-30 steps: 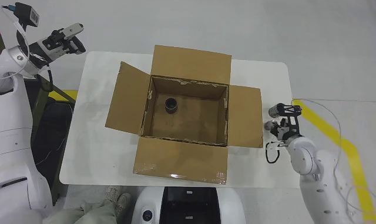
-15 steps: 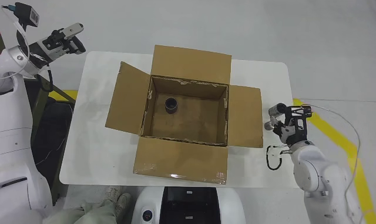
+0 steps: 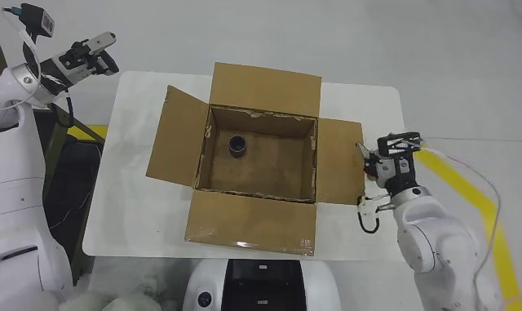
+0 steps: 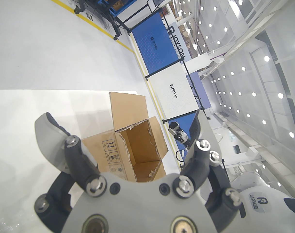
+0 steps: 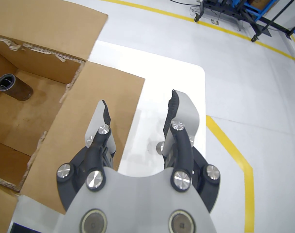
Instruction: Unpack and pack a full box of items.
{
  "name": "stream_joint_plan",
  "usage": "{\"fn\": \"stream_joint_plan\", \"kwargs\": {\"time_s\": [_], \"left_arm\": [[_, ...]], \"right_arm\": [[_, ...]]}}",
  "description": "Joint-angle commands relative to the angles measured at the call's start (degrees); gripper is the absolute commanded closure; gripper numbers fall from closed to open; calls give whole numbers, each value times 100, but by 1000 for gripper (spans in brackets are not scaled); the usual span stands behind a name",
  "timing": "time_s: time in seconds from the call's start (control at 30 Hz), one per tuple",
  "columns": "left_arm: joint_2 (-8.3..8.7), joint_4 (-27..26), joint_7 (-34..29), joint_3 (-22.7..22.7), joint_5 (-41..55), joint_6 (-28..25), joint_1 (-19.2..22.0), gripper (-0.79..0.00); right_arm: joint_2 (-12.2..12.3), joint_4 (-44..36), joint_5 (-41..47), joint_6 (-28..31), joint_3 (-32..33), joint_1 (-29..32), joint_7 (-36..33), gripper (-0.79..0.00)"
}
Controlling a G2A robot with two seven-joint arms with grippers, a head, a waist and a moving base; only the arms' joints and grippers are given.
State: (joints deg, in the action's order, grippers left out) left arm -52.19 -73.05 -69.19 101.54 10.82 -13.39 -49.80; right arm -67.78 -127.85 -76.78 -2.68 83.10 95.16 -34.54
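Left gripper [image 3: 103, 55] hangs beyond the table's [image 3: 130, 188] far-left corner, fingers spread wide, empty. The open cardboard box [image 3: 265, 89] sits mid-table, a dark cylinder [image 3: 238, 146] on its floor. Right gripper [image 5: 139, 98] hovers beside the box's right flap, parted, holding nothing

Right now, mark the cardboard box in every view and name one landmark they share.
Top view: cardboard box at the middle of the white table, flaps spread.
Left wrist view: cardboard box on the white table, beyond the left gripper.
Right wrist view: cardboard box beside the right gripper, inside showing.
Shared landmark: the white table beneath it.
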Motion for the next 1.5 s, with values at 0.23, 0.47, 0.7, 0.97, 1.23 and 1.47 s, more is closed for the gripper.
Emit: {"fn": "stream_joint_plan", "kwargs": {"time_s": [0.23,0.47,0.7,0.97,1.23,1.47], "left_arm": [[0,0,0,0,0,0,0,-785],[0,0,0,0,0,0,0,-785],[0,0,0,0,0,0,0,-785],[0,0,0,0,0,0,0,-785],[0,0,0,0,0,0,0,-785],[0,0,0,0,0,0,0,-785]], "right_arm": [[-95,381,-321,613,-1251,-1110,-369,-539],[-245,823,-352,531,-2110,-1847,-589,-529],[-419,1474,-146,786,-2871,-2591,-824,-520],[-697,2414,507,964,-3560,-3595,-1328,-511],[-968,3280,1193,1107,-4012,-4385,-1623,-502],[-1202,4044,1525,1205,-4418,-4829,-1552,-499]]}}
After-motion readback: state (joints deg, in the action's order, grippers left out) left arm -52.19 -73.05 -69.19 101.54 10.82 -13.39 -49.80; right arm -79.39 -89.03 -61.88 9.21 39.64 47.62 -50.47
